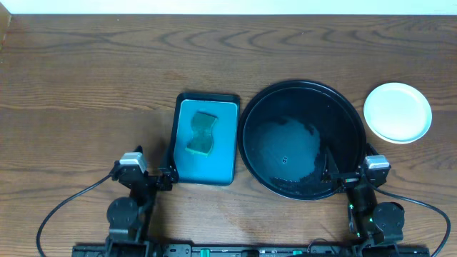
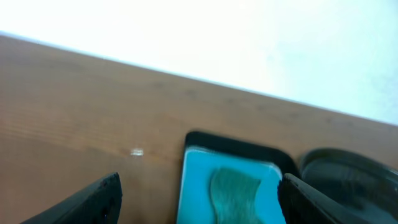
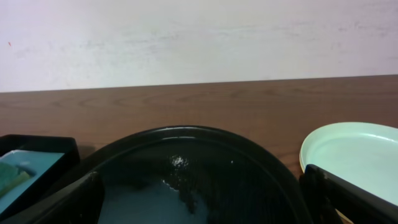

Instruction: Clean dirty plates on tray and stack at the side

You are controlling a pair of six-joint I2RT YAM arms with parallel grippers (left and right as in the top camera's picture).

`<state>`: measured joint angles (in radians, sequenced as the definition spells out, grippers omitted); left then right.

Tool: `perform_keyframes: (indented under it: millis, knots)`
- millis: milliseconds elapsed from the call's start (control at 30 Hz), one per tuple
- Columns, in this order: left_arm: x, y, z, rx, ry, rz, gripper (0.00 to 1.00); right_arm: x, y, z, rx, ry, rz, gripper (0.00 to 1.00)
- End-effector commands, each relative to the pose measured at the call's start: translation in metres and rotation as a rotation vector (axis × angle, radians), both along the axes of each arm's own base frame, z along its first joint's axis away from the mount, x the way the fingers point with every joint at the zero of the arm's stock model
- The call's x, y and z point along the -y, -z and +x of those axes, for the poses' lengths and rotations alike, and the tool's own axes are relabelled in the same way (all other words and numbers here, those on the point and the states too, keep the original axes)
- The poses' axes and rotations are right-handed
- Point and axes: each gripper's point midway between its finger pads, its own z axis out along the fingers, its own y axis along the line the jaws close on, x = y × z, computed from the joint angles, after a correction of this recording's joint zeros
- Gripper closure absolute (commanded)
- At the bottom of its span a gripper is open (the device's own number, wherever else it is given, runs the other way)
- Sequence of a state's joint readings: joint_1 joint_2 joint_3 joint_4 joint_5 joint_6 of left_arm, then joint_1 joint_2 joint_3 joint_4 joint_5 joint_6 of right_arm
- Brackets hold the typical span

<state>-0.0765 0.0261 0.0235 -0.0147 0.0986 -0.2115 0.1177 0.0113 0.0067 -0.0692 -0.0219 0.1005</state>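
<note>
The round black tray (image 1: 300,96) lies right of centre with no plates on it; it also fills the lower right wrist view (image 3: 186,162). The plates (image 1: 398,112) sit as one pale mint-white stack on the table to the tray's right, top plate clean; the stack shows at the right in the right wrist view (image 3: 354,152). My left gripper (image 1: 163,178) is open and empty by the teal tray's near-left corner. My right gripper (image 1: 341,176) is open and empty at the black tray's near-right rim.
A rectangular teal tray (image 1: 222,150) with a black rim lies left of the black tray and holds a green sponge (image 1: 202,134). Both show in the left wrist view, the tray (image 2: 199,168) and the sponge (image 2: 233,193). A white wall runs behind the table.
</note>
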Motion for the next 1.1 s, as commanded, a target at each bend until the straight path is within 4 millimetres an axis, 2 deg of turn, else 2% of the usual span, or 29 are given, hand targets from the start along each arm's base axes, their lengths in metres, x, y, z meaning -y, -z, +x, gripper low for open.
perform_keyframes:
  millis: [0, 100, 200, 300, 400, 1067]
  knots:
    - [-0.001, -0.011, 0.001, 0.081, 0.002, 0.112, 0.19, -0.001, 0.0, 0.0, 0.001, -0.004, -0.013, 0.01]
    - [-0.001, -0.023, 0.001, 0.14, 0.003, 0.195, 0.19, -0.001, 0.0, 0.0, 0.001, -0.003, -0.013, 0.01]
    - [-0.001, -0.021, 0.001, 0.138, 0.007, 0.252, 0.19, -0.001, 0.0, 0.0, 0.001, -0.003, -0.013, 0.01]
    - [-0.001, -0.007, 0.001, 0.081, 0.016, 0.277, 0.19, -0.001, 0.0, 0.0, 0.002, -0.003, -0.013, 0.01]
    - [-0.001, 0.018, -0.002, -0.018, 0.029, 0.281, 0.19, -0.001, 0.0, 0.0, 0.001, -0.004, -0.013, 0.01]
    - [-0.001, 0.016, -0.002, -0.013, 0.029, 0.282, 0.19, -0.001, 0.0, 0.0, 0.002, -0.003, -0.013, 0.01]
